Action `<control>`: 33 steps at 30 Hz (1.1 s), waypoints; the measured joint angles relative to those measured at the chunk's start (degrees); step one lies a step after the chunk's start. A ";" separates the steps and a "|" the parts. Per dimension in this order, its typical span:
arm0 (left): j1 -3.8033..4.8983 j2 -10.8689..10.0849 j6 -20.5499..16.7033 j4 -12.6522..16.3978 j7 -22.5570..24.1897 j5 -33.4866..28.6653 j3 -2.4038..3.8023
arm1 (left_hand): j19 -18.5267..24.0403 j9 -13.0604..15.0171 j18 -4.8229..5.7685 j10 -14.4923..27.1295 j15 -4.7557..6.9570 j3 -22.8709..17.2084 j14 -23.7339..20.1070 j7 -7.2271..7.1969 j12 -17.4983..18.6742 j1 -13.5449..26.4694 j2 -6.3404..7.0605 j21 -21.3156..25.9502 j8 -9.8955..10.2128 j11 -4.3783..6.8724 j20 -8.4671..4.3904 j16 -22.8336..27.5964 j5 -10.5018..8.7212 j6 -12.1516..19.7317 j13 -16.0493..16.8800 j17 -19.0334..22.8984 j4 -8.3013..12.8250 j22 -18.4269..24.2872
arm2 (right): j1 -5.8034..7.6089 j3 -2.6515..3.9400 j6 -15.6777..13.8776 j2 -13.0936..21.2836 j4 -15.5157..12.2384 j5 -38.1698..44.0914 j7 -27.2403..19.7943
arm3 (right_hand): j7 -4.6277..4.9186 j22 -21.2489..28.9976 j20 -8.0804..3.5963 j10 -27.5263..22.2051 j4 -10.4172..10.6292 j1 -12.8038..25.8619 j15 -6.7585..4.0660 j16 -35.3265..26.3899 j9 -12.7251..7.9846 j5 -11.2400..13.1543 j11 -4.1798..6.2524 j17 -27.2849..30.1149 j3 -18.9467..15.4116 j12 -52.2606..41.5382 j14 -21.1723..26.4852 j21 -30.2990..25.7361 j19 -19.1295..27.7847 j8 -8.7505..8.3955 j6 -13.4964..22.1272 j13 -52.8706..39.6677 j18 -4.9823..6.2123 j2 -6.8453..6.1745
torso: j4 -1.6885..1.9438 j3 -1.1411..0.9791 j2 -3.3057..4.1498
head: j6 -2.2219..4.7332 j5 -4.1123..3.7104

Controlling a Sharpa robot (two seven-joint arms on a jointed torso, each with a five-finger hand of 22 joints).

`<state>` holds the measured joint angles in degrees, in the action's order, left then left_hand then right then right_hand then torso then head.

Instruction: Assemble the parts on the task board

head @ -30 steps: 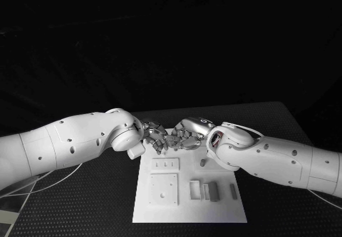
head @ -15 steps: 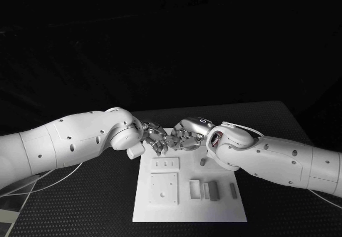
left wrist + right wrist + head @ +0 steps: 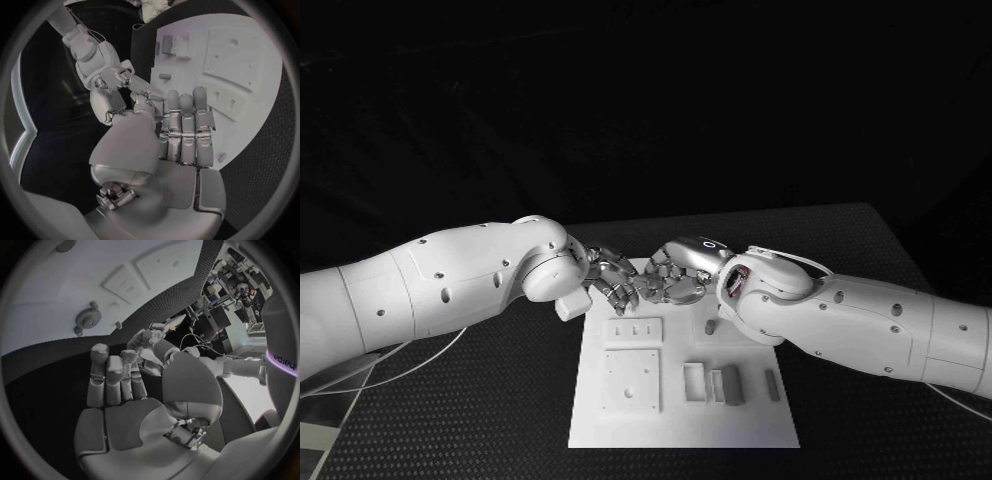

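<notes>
Left hand (image 3: 610,283) and right hand (image 3: 678,276) meet fingertip to fingertip above the far edge of the task board (image 3: 747,420); whether a part is pinched between them cannot be told. Risk: a misaligned transfer could drop it. The board is matte white, rectangular; small grey parts (image 3: 728,385) lie near its front.

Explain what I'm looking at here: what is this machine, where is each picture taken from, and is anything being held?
This is a two-armed robot at a black table. One picture looks down from its head; the two round ones come from cameras behind each wrist. Its silver left hand and silver right hand meet fingertip to fingertip over the far edge of the white rectangular task board. Small grey parts lie on the board beside flat white plates. Whether the fingers pinch a part between them cannot be told; the wrist views show their fingers curled together with nothing clearly in them.
</notes>
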<state>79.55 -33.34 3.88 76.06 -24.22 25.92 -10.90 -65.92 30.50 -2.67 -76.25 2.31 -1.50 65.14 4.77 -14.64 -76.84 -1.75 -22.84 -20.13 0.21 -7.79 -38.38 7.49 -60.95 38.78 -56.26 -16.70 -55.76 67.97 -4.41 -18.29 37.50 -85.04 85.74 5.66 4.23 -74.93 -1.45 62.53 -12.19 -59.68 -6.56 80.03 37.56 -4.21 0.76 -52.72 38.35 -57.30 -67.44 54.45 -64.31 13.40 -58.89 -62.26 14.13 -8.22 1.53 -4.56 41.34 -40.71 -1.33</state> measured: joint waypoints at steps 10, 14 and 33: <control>0.00 -0.03 0.53 -0.31 -0.10 -1.10 -0.04 | 0.00 0.00 0.00 0.00 0.00 0.43 0.00 0.00 0.00 0.01 0.01 0.00 0.00 0.00 0.01 -0.26 0.00 0.00 0.05 0.18 0.04 -0.15 | 0.06 -0.01 0.24 0.02 -0.03 0.40 -0.40 | 0.02 0.00 0.00 -0.07 -0.15 0.00 -0.06 -0.05 -0.03 0.00 0.07 0.00 -0.15 0.00 0.14 0.00 0.18 0.08 0.01 0.00 -0.01 0.00 | 0.01 0.03 0.01 | -0.19 0.03; 0.00 -0.08 0.81 -0.37 -0.13 -1.44 -0.05 | 0.00 0.07 0.00 0.00 0.00 0.43 0.00 0.00 0.00 0.01 0.01 0.00 0.00 0.00 0.02 -0.26 0.00 0.00 0.05 0.18 0.04 -0.15 | 0.06 -0.01 0.34 -0.02 0.01 0.46 -0.57 | 0.02 0.00 0.01 -0.07 -0.15 0.00 -0.06 -0.05 -0.06 0.00 0.07 0.00 -0.16 0.00 0.15 0.00 0.18 0.19 0.02 0.00 0.00 0.00 | 0.01 0.02 0.01 | -0.26 0.05; -0.02 -0.62 1.54 -0.38 -0.14 -3.13 -0.08 | 0.00 1.14 0.00 0.50 -0.17 2.43 -0.56 0.03 -0.67 -2.48 -0.50 0.30 0.95 -0.11 0.04 -1.55 -3.81 -0.25 0.06 1.61 -0.23 -0.97 | 0.11 0.01 0.70 -0.18 0.21 0.53 -1.22 | -0.07 0.00 0.11 -0.07 -0.47 0.00 -0.03 -0.05 -0.04 0.01 0.07 -0.01 -0.16 0.00 0.32 0.00 0.27 0.17 -0.08 0.00 -0.01 0.00 | 0.02 0.02 0.02 | -0.44 -0.14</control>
<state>79.53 -33.96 5.42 75.68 -24.36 22.79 -10.98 -65.92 31.64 -2.67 -75.74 2.14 0.93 64.58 4.80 -15.30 -79.32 -2.26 -22.55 -19.19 0.10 -7.75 -39.93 3.68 -61.20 38.84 -54.64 -16.92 -56.73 68.07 -4.40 -17.59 37.32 -84.82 86.27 4.44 4.15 -74.93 -1.34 62.46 -12.66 -59.68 -6.60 79.98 37.51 -4.20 0.83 -52.73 38.19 -57.30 -67.11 54.45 -64.05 13.57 -58.97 -62.26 14.12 -8.22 1.54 -4.54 41.35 -41.15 -1.47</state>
